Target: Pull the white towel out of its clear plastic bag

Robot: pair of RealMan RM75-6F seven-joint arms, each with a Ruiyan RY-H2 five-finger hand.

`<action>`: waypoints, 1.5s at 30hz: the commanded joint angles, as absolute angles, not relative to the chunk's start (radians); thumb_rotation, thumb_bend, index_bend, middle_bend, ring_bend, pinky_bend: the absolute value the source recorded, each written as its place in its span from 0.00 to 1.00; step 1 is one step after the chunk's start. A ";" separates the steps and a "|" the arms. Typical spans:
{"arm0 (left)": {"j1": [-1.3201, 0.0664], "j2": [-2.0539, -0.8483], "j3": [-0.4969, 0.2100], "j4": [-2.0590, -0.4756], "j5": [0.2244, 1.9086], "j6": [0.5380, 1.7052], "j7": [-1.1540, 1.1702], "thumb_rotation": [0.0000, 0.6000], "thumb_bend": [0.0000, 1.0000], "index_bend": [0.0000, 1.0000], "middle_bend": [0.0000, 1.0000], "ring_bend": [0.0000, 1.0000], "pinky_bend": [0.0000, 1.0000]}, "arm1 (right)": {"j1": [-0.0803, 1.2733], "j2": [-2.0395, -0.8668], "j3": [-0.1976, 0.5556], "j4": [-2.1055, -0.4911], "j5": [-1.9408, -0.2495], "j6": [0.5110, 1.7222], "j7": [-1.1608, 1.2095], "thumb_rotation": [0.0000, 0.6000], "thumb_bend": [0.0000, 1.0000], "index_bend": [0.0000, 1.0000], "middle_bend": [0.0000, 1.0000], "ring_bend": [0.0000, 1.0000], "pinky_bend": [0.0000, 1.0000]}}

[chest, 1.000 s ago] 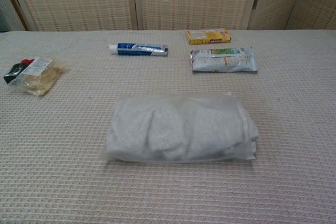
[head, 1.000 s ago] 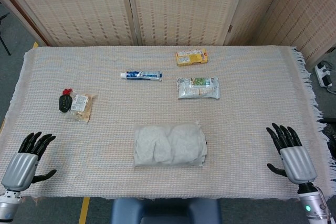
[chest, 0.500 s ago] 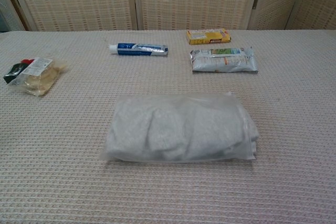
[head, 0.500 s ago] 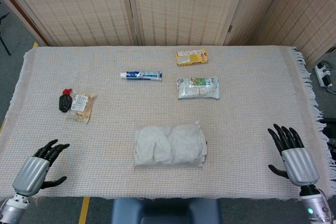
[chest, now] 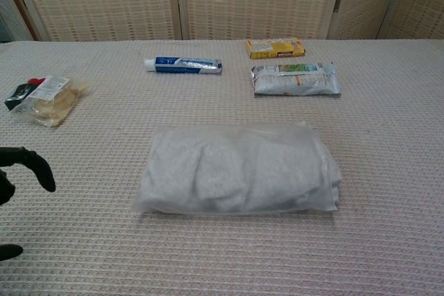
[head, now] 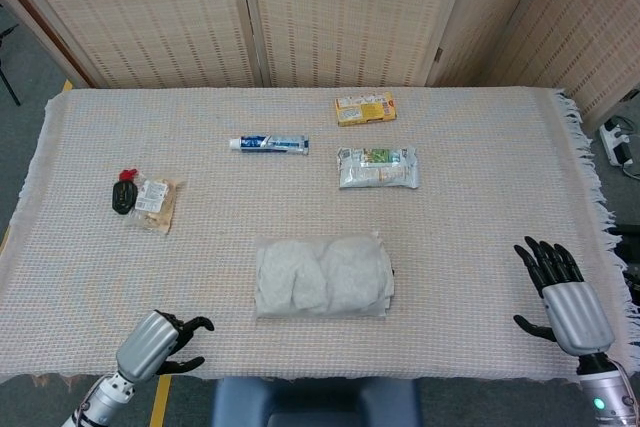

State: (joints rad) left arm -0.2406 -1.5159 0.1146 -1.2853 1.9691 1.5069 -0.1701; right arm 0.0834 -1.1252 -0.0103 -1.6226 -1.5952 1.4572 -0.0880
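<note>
The white towel in its clear plastic bag (head: 322, 276) (chest: 239, 169) lies flat near the table's front middle, bag mouth toward the right. My left hand (head: 157, 344) (chest: 17, 178) hovers at the front edge, left of the bag, fingers apart and holding nothing. Far to the right of the bag my right hand (head: 563, 296) stands near the front right edge, fingers spread, empty. Neither hand touches the bag.
A toothpaste tube (head: 268, 143), a yellow box (head: 365, 108) and a silver snack pack (head: 377, 168) lie behind the bag. A small clear packet with a black and red item (head: 144, 197) sits at the left. A woven cloth (head: 480, 197) covers the table.
My left hand has moved right along the front edge toward the bag and now shows in the chest view. The right hand has drifted slightly toward the front. The bag has not moved.
</note>
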 commanded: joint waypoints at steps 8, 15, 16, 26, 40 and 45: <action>-0.318 -1.708 0.079 -1.146 1.934 1.440 -0.169 1.00 0.28 0.53 1.00 1.00 1.00 | 0.084 -1.124 -0.006 -1.626 -1.587 1.454 -0.092 1.00 0.05 0.00 0.00 0.00 0.00; -0.336 -1.771 0.059 -1.093 1.906 1.446 -0.138 1.00 0.30 0.52 1.00 1.00 1.00 | 0.087 -1.120 -0.003 -1.629 -1.574 1.441 -0.089 1.00 0.06 0.00 0.00 0.00 0.00; -0.338 -1.780 0.058 -1.082 1.904 1.449 -0.134 1.00 0.30 0.52 1.00 1.00 1.00 | 0.088 -1.120 -0.003 -1.629 -1.572 1.439 -0.090 1.00 0.06 0.00 0.00 0.00 0.00; -0.355 -1.909 0.053 -0.919 1.894 1.509 -0.116 1.00 0.26 0.52 1.00 1.00 1.00 | 0.093 -1.114 -0.003 -1.637 -1.558 1.417 -0.093 1.00 0.06 0.00 0.00 0.00 0.00; -0.388 -1.999 0.059 -0.789 1.868 1.531 -0.115 1.00 0.28 0.53 1.00 1.00 1.00 | 0.093 -1.105 -0.003 -1.640 -1.554 1.415 -0.085 1.00 0.05 0.00 0.00 0.00 0.00; -0.398 -2.019 0.064 -0.740 1.863 1.547 -0.117 1.00 0.31 0.54 1.00 1.00 1.00 | 0.093 -1.103 -0.003 -1.641 -1.554 1.414 -0.082 1.00 0.06 0.00 0.00 0.00 0.00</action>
